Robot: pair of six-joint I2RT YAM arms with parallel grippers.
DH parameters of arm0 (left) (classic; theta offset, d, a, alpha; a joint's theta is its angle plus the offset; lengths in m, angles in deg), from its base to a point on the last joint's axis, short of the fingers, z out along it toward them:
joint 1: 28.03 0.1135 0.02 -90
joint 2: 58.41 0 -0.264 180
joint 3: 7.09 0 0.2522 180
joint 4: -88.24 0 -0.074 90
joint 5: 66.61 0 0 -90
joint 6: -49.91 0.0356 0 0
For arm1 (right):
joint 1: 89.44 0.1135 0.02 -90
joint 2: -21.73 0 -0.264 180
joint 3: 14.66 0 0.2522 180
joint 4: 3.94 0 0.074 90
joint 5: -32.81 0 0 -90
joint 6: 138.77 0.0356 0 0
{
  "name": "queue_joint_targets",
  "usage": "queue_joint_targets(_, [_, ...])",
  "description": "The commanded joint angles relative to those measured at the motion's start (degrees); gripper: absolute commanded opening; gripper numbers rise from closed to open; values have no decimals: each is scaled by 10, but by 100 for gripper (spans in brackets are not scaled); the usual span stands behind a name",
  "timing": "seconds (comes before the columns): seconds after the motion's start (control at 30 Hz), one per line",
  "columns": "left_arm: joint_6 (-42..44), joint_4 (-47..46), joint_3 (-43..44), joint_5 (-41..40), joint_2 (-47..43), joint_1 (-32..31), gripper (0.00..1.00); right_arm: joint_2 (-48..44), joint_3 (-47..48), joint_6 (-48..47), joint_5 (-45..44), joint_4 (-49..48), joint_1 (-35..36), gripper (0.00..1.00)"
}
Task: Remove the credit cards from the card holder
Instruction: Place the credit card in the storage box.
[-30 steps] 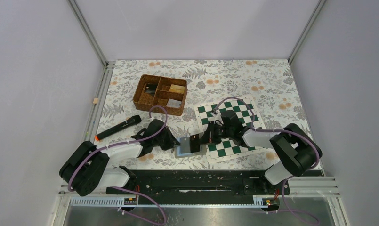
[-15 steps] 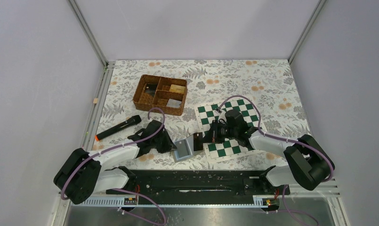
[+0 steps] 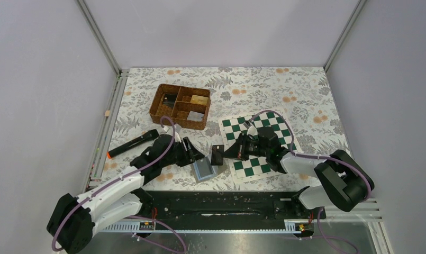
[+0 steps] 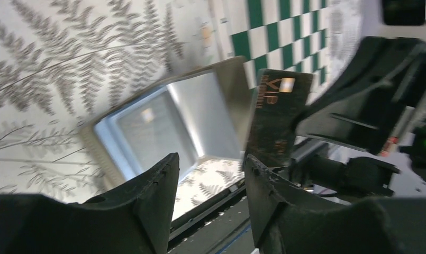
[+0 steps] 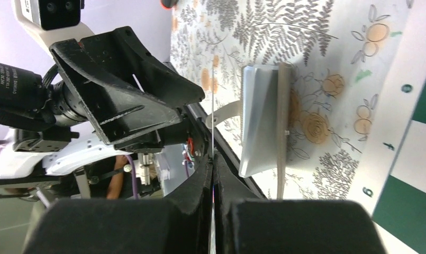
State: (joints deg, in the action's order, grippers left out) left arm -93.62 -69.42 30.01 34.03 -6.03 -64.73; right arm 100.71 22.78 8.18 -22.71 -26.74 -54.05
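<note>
"What has the right gripper got?"

"A dark card, pinched tight between its fingers. The face reads 'VIP'."

"And the left gripper?"

"Its jaws are parted with nothing between them, close by the card holder. That lies open, blue inside up, just off the chessboard on the left arm's side."

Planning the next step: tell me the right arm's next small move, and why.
Probably hold the card steady for the left gripper to take: the right gripper is shut on it, it looks free of the holder, and the left gripper is open.
</note>
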Motion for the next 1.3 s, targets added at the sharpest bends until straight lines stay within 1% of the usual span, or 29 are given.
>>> queue_joint_targets(0.0, [1,-108,-22,44,-25,-1,49,22,-9,60,32,-139,-3,0])
queue_joint_targets(0.17, [-2,-156,-38,70,-6,-2,50,46,-9,70,54,-171,-3,0])
queue_joint_targets(0.33, [6,-154,-26,82,2,-1,51,42,8,35,88,-132,-3,0])
queue_joint_targets(0.47, [35,-118,1,92,-13,2,54,23,33,-19,107,-55,-4,0])
queue_joint_targets(0.53, [55,-95,19,102,-19,2,56,21,46,-43,133,-34,-3,0])
queue_joint_targets(0.57, [65,-88,28,108,-21,3,57,21,51,-48,144,-32,-3,0])
queue_joint_targets(0.7, [103,-10,68,134,-21,3,60,20,61,-48,187,-54,-3,0])
queue_joint_targets(0.83, [129,16,85,173,-29,3,62,18,68,-47,226,-63,-3,0])
queue_joint_targets(0.93, [139,21,96,214,-33,3,58,12,67,-46,246,-69,-3,0])
queue_joint_targets(1.07, [149,39,114,231,-28,3,48,5,66,-47,256,-61,-3,0])
queue_joint_targets(1.2, [161,55,127,238,-10,3,46,7,62,-37,275,-80,-2,0])
queue_joint_targets(1.27, [163,54,134,256,0,2,46,12,60,-25,292,-97,-2,0])
